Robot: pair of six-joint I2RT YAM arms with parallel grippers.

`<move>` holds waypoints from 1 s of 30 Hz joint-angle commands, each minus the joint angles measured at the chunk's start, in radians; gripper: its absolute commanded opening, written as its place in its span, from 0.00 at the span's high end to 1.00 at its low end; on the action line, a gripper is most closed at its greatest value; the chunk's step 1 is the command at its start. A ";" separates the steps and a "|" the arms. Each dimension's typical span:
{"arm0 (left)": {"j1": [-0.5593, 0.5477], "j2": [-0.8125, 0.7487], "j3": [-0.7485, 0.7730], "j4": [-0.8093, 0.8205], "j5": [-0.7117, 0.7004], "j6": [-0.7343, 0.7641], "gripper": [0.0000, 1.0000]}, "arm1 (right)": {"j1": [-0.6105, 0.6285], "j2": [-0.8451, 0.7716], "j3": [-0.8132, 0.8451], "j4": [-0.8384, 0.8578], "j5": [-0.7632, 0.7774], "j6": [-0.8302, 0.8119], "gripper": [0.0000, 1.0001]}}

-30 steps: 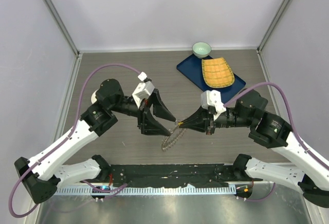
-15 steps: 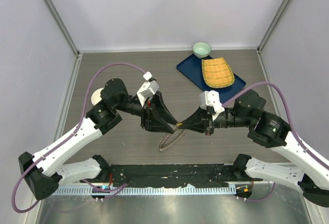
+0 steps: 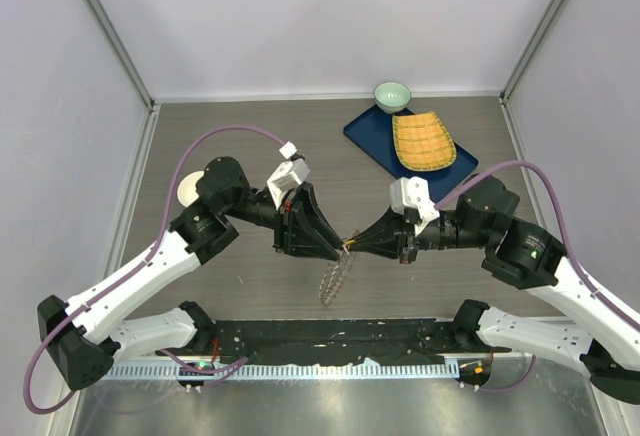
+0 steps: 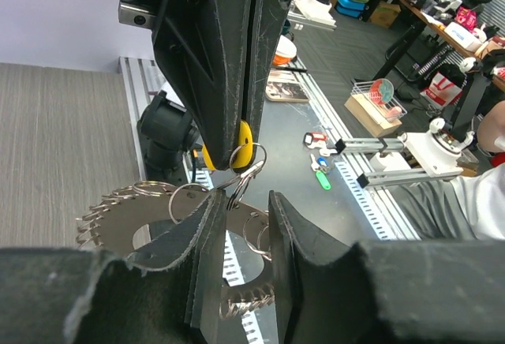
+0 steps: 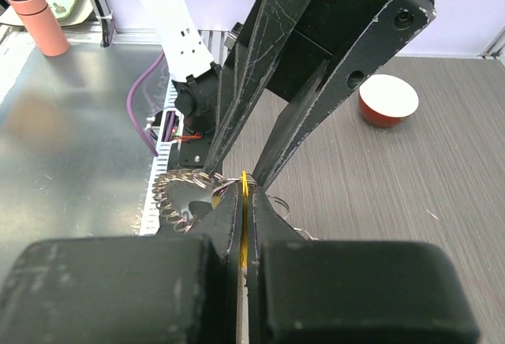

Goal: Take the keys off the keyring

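- Right pincer (image 3: 353, 247) clamped on a thin yellow tag (image 4: 244, 142) at the keyring with a large coil-edged band (image 3: 335, 278).
- Left pincer (image 3: 340, 250) straddles small rings (image 4: 246, 172); whether it grips, cannot tell.

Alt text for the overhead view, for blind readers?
Two robot arms meet tip to tip mid-table at the keyring, with a coiled band hanging from it; the right gripper, jaws shut, pinches a yellow tag. A green bowl and blue tray sit back right.

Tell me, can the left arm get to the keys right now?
Probably yes. The left gripper is right at the keyring, and the keys hang just beside its fingertips with nothing between. The right gripper pinches a yellow piece there too, so it is crowded.
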 commanded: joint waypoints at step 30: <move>-0.012 -0.001 -0.029 0.095 -0.181 -0.005 1.00 | -0.004 -0.064 -0.065 0.054 0.142 -0.020 0.99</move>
